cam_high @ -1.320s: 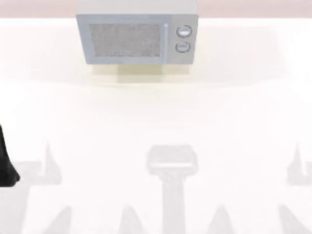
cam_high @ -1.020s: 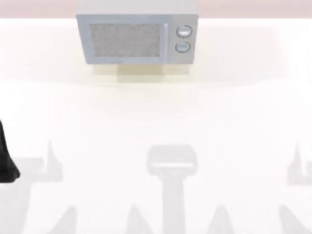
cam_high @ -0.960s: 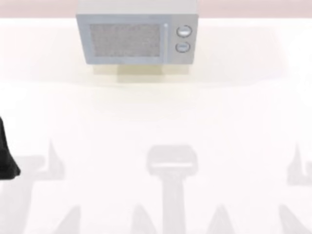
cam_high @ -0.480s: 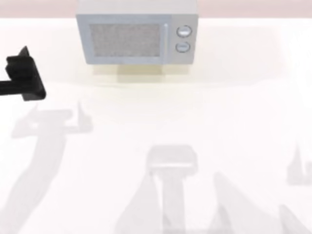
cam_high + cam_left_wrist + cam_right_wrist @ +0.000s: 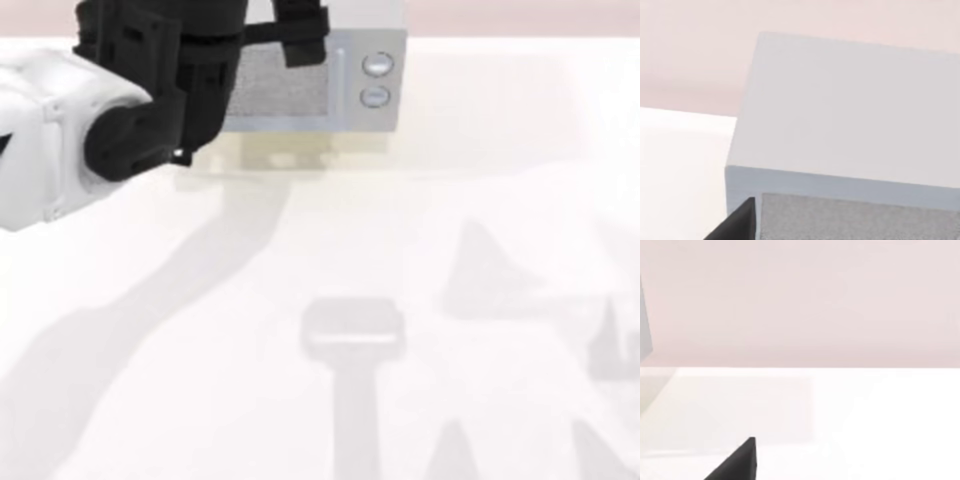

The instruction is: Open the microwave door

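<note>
Since half a second ago my left gripper (image 5: 300, 35) has swung over the microwave (image 5: 370, 80); door (image 5: 285, 90) shut, handle next; finger state unclear.

Bright, washed-out, even overhead lighting.
Soft grey arm shadows across the pale table (image 5: 500, 200); faint yellowish shadow under the microwave (image 5: 370, 80); left arm (image 5: 60, 140) blurred near the lens.

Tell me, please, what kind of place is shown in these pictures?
Probably a rendered test scene, not a real kitchen: a plain pale table holding only a small grey microwave, a bare pink wall behind, and the left arm reaching over the microwave.
</note>
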You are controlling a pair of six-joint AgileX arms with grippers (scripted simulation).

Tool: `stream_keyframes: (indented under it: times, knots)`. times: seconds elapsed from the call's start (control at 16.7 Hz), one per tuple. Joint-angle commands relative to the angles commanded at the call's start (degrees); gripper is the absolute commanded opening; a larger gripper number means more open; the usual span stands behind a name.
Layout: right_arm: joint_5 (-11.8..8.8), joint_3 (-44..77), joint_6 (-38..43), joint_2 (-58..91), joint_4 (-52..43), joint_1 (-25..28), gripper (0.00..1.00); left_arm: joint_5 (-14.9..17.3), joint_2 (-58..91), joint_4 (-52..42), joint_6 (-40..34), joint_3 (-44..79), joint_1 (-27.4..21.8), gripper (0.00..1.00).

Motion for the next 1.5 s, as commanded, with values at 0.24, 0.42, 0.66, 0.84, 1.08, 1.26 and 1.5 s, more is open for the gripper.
stream_keyframes:
  times: [0.24, 0.42, 0.66, 0.84, 1.08, 1.26, 1.5]
  knots:
    - [0.0, 0.0, 0.0, 0.0, 0.0, 0.0, 1.00, -5.4, 14.7, -1.3, -2.7, 9.9, -6.1, 1.00]
    - [0.0, 0.0, 0.0, 0.0, 0.0, 0.0, 1.00, -7.5, 20.4, -2.3, -3.6, 13.3, -8.4, 1.00]
    - [0.0, 0.0, 0.0, 0.0, 0.0, 0.0, 1.00, -7.8, 21.2, -2.5, -3.7, 13.7, -8.8, 1.00]
    - [0.0, 0.0, 0.0, 0.0, 0.0, 0.0, 1.00, -7.6, 21.3, -2.3, -3.6, 13.7, -8.4, 1.00]
    - [0.0, 0.0, 0.0, 0.0, 0.0, 0.0, 1.00, -5.2, 27.7, -0.1, -1.6, 19.2, -5.8, 1.00]
    - [0.0, 0.0, 0.0, 0.0, 0.0, 0.0, 1.00, -2.8, 33.5, 1.9, 0.2, 23.8, -3.1, 1.00]
    - [0.0, 0.0, 0.0, 0.0, 0.0, 0.0, 1.00, -2.2, 34.5, 2.3, 0.6, 24.8, -2.5, 1.00]
